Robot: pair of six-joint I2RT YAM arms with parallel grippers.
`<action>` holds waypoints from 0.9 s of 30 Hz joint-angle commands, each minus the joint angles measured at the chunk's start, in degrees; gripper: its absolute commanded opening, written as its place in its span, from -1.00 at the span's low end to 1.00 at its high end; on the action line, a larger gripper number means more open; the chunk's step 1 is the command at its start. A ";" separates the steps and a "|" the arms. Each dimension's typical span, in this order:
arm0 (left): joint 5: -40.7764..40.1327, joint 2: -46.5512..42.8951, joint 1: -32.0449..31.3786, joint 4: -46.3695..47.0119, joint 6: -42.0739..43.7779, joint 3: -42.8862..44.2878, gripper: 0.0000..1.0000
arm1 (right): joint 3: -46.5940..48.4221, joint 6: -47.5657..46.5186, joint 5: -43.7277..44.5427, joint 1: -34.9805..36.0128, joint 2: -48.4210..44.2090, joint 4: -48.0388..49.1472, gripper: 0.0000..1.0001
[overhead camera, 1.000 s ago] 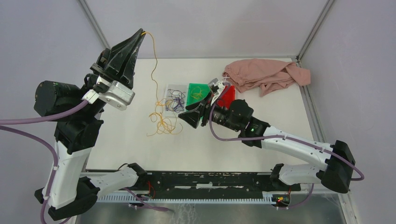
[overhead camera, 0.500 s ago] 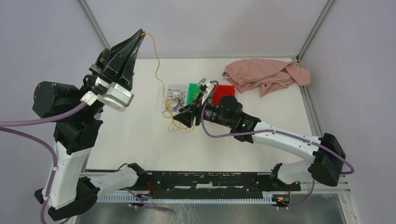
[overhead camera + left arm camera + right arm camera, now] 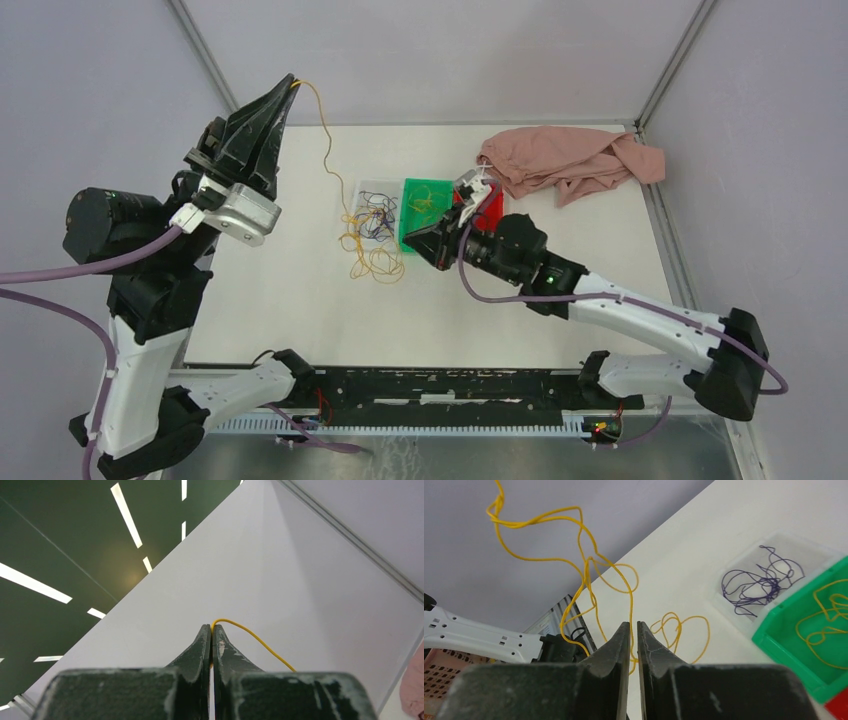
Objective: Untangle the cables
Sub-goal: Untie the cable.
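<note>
While aloft, cable in left pincer

Top cam looked down from behind, far. Left wrist faced up, right faced across the table, close. All shared yellow cable.

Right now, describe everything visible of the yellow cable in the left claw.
The yellow cable is a thin, floppy, kinked strand. The shut left claw pinches its top end high; it hangs to loose loops above the table. A lower stretch shows between the nearly closed jaws of the right claw, grip unclear.
</note>
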 commanded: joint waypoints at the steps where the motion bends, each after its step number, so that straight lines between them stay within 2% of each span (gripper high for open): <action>1: -9.14 -2.33 -0.23 -0.51 4.37 -2.99 -0.94 | -3.39 -2.87 8.64 -0.47 -8.65 -4.54 -0.76; 4: -17.09 -2.48 -0.22 0.82 7.44 -3.66 -0.94 | -6.27 -3.33 16.14 -0.72 -12.89 -9.57 -0.98; 5: -18.75 -2.39 -0.26 1.77 7.66 -3.50 -0.94 | -7.34 -2.66 18.17 -0.98 -14.25 -10.82 -0.99; 6: -19.72 -2.33 -0.21 2.28 7.37 -3.05 -0.94 | -8.81 -2.21 17.31 -1.49 -15.44 -10.14 -0.90; 7: -19.44 -2.29 -0.22 1.69 6.61 -2.19 -0.94 | -10.27 -1.76 14.78 -2.05 -16.25 -7.50 -0.69; 8: -18.00 -2.33 -0.20 0.14 5.75 -1.31 -0.94 | -10.82 -1.03 12.32 -2.32 -16.05 -5.01 -0.27; 9: -15.92 -2.54 -0.21 -1.26 4.93 -0.96 -0.94 | -9.90 -0.85 10.27 -2.45 -15.00 -3.82 0.01; 11: -11.87 -3.16 -0.18 -2.58 3.86 -1.54 -0.94 | -5.43 -1.63 5.64 -2.37 -10.58 -4.10 0.24; 12: -10.25 -3.43 -0.22 -3.06 3.49 -2.03 -0.94 | -3.14 -1.96 3.54 -2.20 -8.32 -3.60 0.29; 15: -8.12 -3.28 -0.21 -4.12 3.04 -1.98 -0.94 | 1.26 -3.34 -0.84 -0.49 -2.66 0.03 0.40; 18: -8.02 -2.72 -0.21 -4.56 3.39 -1.02 -0.94 | 5.64 -5.01 -3.42 1.79 2.31 -0.56 0.46; 23: -7.42 -2.37 -0.21 -4.82 3.38 -0.49 -0.94 | 9.50 -7.09 -2.15 4.49 7.79 -0.62 0.46; 27: -6.73 -2.37 -0.15 -5.15 3.17 -0.14 -0.94 | 11.77 -10.42 3.10 5.52 10.55 -2.79 0.42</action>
